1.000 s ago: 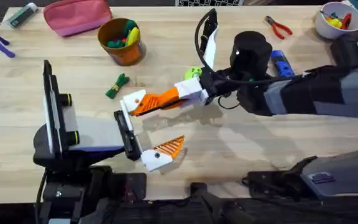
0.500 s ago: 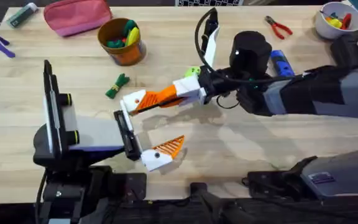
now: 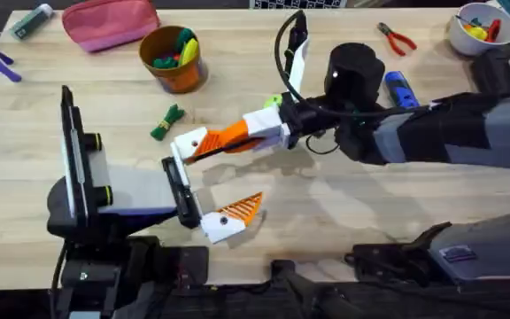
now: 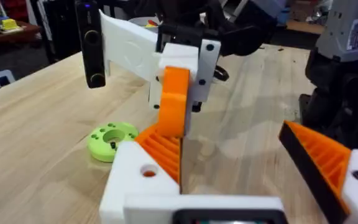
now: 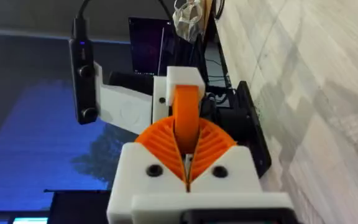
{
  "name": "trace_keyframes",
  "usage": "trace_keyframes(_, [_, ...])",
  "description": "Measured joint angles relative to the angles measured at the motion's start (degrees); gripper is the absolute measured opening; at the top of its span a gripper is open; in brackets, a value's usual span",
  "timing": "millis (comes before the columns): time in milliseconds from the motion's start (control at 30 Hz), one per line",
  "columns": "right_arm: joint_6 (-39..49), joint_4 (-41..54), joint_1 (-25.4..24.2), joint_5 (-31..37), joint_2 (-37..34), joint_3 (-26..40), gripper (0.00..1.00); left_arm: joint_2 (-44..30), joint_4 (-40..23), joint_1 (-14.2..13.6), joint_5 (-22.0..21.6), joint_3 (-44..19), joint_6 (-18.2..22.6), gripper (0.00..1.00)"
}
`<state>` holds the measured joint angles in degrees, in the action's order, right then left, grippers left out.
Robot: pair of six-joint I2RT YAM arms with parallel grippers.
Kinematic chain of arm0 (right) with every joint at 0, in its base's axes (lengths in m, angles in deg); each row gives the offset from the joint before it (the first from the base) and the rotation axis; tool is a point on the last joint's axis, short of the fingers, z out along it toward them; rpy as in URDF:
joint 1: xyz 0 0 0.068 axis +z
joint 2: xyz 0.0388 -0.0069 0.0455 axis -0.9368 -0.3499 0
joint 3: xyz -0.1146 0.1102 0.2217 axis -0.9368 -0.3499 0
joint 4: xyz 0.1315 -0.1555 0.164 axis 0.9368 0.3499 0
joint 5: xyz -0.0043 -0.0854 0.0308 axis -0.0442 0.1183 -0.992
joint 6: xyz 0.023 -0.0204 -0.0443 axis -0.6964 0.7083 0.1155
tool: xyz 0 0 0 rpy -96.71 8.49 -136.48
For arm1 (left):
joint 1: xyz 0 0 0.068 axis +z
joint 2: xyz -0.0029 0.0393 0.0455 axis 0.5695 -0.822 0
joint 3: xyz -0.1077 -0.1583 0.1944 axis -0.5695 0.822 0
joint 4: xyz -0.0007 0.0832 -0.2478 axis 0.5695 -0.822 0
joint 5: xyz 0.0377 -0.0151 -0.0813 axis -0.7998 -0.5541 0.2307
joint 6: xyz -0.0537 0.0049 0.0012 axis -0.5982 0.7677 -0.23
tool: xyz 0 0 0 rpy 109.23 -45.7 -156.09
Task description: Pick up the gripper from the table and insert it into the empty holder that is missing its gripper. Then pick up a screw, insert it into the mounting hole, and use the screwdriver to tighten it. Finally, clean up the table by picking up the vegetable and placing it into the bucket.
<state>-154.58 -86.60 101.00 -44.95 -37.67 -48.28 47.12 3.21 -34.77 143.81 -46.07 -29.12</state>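
The right tool (image 3: 231, 138) pinches the orange gripper (image 3: 224, 136) and holds it against the holder (image 3: 187, 143) on the left tool (image 3: 209, 182), whose fingers are spread wide. The green vegetable (image 3: 167, 121) lies on the desk (image 3: 343, 204) near the bucket (image 3: 173, 58).

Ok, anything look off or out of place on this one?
Nothing spilled or broken. One left hand finger, the holder, has its orange tip, like its mate; the right hand grips the orange wedge at it. The vegetable lies loose on the table, outside the bucket.
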Motion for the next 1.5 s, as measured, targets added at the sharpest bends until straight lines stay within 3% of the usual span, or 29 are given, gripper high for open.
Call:
trace_keyframes(1000, [-0.2,0.1,0.3,0.7,0.0,0.0,0.01,0.0,0.0,0.0,-0.2,0.0,0.0,0.985])
trace_keyframes(1033, [-0.4,0.3,0.3,0.7,0.0,0.0,0.047,0.0,0.0,0.0,-0.2,0.0,0.0,0.985])
trace_keyframes(1233, [-0.6,1.8,0.4,2.2,0.0,0.0,0.915,0.0,0.0,0.0,0.1,0.0,0.0,0.985])
trace_keyframes(1300, [-0.5,1.8,0.4,2.4,0.0,0.0,0.984,0.0,0.0,0.0,0.1,0.0,0.0,0.985])
trace_keyframes(1500, [-0.4,1.9,0.4,3.2,0.0,0.0,0.991,0.0,0.0,0.0,0.1,0.0,0.0,0.985])
